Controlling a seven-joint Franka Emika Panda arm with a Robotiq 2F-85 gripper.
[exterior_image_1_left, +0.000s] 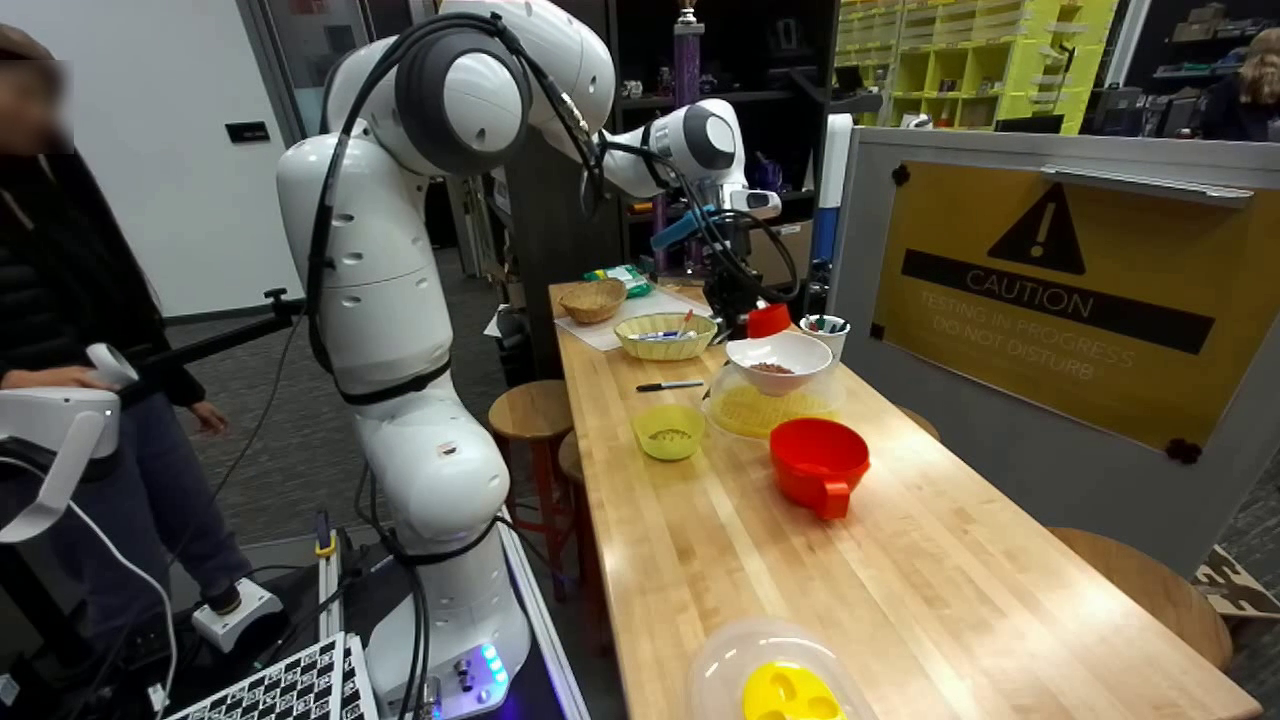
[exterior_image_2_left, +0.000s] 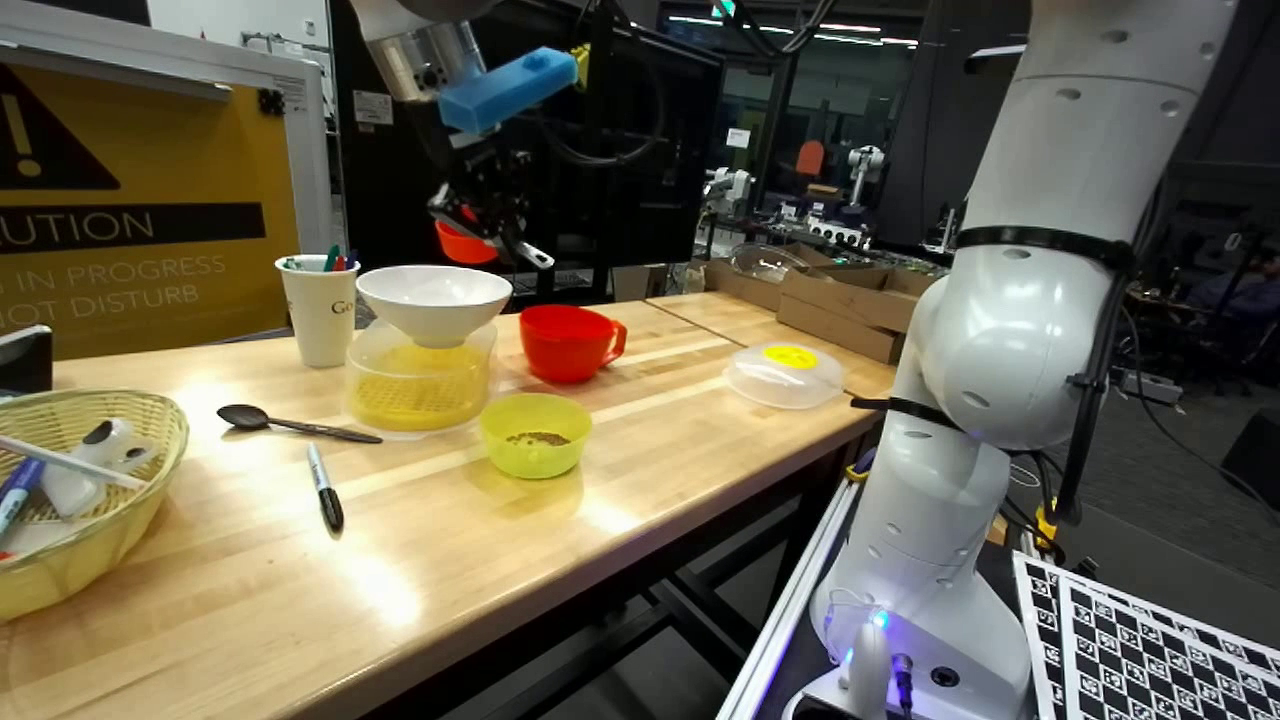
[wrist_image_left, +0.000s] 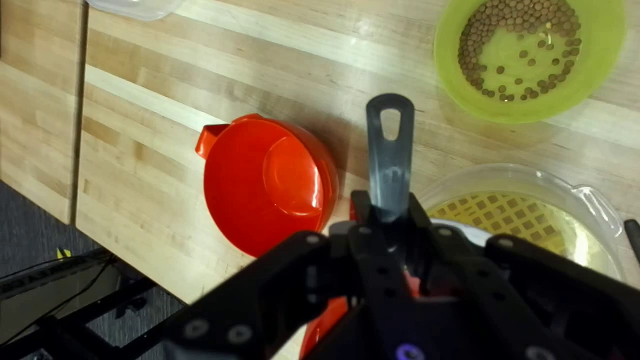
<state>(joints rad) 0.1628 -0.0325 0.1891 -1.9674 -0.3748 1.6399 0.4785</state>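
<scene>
The fingers (wrist_image_left: 421, 220) pinch tightly on the slim dark handle (wrist_image_left: 390, 172) of what looks like a red scoop (exterior_image_1_left: 768, 320), probably partway along to keep its cup unobstructed. The scoop hangs over a white bowl (exterior_image_2_left: 435, 315) of brown pellets (exterior_image_1_left: 770, 368), toward the edge of the table (exterior_image_1_left: 690, 560) facing the caution sign (exterior_image_1_left: 1075, 300); a clear container (wrist_image_left: 500, 180) beneath seems to raise that bowl. A green bowl (exterior_image_2_left: 530, 460) stands nearer the robot-side edge, likely for easy reach.

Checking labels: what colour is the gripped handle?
The gripped handle is grey, clearest in the wrist view.
</scene>
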